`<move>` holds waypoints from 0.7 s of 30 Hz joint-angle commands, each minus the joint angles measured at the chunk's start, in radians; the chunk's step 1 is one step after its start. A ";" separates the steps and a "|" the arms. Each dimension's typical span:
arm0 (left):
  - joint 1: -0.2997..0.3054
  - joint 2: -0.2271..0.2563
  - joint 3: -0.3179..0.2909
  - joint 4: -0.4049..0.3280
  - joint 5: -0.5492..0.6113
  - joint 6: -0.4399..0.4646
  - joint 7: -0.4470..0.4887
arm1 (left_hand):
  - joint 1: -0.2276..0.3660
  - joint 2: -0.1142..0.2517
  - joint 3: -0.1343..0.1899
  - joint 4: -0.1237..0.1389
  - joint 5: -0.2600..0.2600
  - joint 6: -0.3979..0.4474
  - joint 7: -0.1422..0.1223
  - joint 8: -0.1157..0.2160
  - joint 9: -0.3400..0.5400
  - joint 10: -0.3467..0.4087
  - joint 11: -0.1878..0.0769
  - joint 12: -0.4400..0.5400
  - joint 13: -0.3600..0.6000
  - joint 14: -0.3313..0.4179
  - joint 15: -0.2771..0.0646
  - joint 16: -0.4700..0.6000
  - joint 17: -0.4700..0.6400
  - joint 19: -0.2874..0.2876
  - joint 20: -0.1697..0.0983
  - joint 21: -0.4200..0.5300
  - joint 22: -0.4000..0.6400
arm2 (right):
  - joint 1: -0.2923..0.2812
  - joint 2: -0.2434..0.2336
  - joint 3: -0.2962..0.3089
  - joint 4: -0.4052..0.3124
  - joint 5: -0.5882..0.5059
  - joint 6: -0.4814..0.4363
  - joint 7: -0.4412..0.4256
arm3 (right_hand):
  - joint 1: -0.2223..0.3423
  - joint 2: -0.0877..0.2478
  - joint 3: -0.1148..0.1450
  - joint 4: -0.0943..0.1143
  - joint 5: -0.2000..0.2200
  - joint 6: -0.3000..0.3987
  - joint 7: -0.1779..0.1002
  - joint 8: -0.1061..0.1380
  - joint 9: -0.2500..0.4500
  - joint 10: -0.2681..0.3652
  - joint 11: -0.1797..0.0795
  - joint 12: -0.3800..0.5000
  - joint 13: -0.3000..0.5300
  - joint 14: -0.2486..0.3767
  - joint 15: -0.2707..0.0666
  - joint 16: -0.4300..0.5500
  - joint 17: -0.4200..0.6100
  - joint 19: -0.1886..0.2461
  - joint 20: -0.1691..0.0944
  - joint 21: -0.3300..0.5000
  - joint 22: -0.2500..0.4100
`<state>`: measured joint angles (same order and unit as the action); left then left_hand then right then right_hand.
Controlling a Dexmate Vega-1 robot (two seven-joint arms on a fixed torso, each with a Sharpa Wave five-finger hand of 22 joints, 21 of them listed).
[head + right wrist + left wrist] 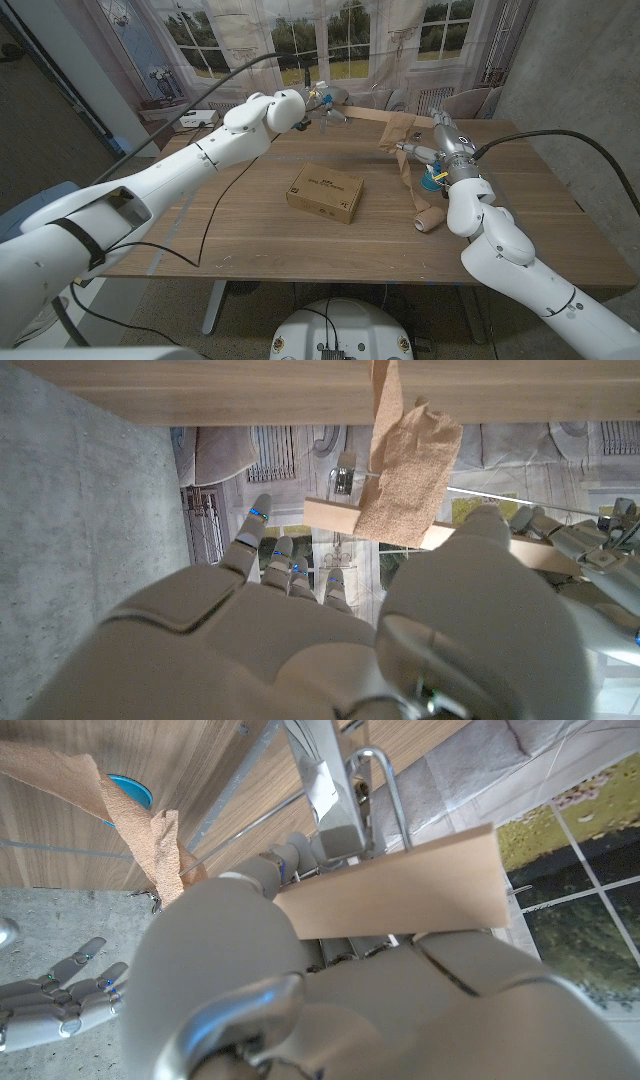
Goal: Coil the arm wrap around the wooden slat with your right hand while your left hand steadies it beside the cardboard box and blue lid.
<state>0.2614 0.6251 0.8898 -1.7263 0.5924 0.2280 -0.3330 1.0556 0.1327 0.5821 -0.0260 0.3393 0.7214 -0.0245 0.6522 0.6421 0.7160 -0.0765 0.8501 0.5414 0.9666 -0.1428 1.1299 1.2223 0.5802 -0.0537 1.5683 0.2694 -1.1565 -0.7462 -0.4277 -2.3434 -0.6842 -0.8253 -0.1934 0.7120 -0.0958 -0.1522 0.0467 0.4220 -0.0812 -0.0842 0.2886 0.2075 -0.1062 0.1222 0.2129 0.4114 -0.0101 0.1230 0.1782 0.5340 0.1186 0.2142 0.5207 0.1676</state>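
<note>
Slat (362,116) lay lengthwise between our hands above the table's far edge, left hand (300,108) gripping one end, right hand (432,150) nearer the wrap (408,165), its fingers open.

The bench (250,235) is brown wood with a fine straight grain and a matt finish. At its centre the cardboard box (325,192) is plain kraft board, dull and smooth. The wooden slat (395,890) is pale, bare, unvarnished wood with clean edges. The arm wrap (408,475) is tan cloth, crinkled and rough, with a woven crepe texture; its roll (429,219) lies at four o'clock of the box. The blue lid (130,792) looks like smooth plastic. Both hands, left hand (283,110) and right hand (447,150), have silver-grey shells and grey metallic fingers (65,1005).
</note>
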 commanded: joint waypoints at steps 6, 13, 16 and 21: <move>0.000 -0.015 0.018 0.012 -0.001 -0.006 -0.004 | 0.011 0.049 0.085 0.080 0.004 0.026 0.016 0.006 0.001 0.062 -0.030 0.081 0.603 -0.004 -0.031 0.005 0.002 -0.001 -0.061 0.002 0.002 | 0.077 -0.187 -0.049 -0.100 0.275 -0.260 0.315 | 0.014 0.004 -0.028 -0.002 0.006 -0.070 0.005 -0.052 -0.004 0.006 -0.022 -0.003 -0.015 -0.017 -0.004 0.013 -0.040 -0.027 0.001 -0.048 0.005; -0.004 -0.022 0.026 0.032 -0.004 -0.018 -0.005 | 0.011 0.049 0.085 0.079 0.005 0.027 0.016 0.005 0.002 0.063 -0.029 0.081 0.604 -0.003 -0.030 0.006 0.002 -0.001 -0.060 0.002 0.002 | 0.149 -0.232 -0.128 -0.134 0.342 -0.414 0.309 | -0.001 -0.007 -0.055 0.005 0.016 -0.068 0.071 -0.062 -0.007 0.001 0.005 -0.005 -0.024 -0.029 0.011 0.016 -0.061 -0.035 0.001 -0.073 0.006; -0.006 -0.025 0.029 0.043 -0.008 -0.027 -0.003 | 0.011 0.049 0.085 0.079 0.005 0.027 0.016 0.005 0.001 0.063 -0.029 0.081 0.603 -0.006 -0.029 0.005 0.003 -0.001 -0.061 0.002 0.001 | 0.192 -0.244 -0.176 -0.151 0.375 -0.494 0.295 | -0.010 -0.011 -0.073 0.010 0.026 -0.060 0.142 -0.066 -0.008 0.006 0.028 -0.003 -0.031 -0.027 0.016 0.020 -0.076 -0.034 0.001 -0.089 0.006; -0.011 -0.030 0.030 0.063 -0.017 -0.042 0.002 | 0.011 0.049 0.085 0.079 0.005 0.029 0.016 0.005 0.001 0.065 -0.030 0.083 0.606 -0.007 -0.028 0.005 0.002 -0.001 -0.060 0.003 0.003 | 0.210 -0.259 -0.184 -0.163 0.469 -0.554 0.248 | -0.018 -0.013 -0.089 0.014 0.035 -0.054 0.191 -0.070 -0.009 0.009 0.055 -0.003 -0.037 -0.023 0.022 0.024 -0.088 -0.029 0.001 -0.101 0.007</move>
<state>0.2567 0.6059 0.9121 -1.6998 0.5888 0.2104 -0.3376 1.0555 0.1327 0.5821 -0.0260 0.3393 0.7238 -0.0268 0.6485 0.6415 0.7160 -0.0765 0.8501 0.5414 0.9666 -0.1428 1.1299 1.2223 0.5802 -0.0537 1.5683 0.2692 -1.0212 -0.9497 -0.5434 -2.4658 -0.3829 -1.1832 0.0922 0.7008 -0.1075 -0.2304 0.0592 0.4481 -0.1324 0.0922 0.2217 0.1998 -0.0946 0.1577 0.2129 0.3754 -0.0364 0.1323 0.1964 0.4480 0.0910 0.2144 0.4245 0.1701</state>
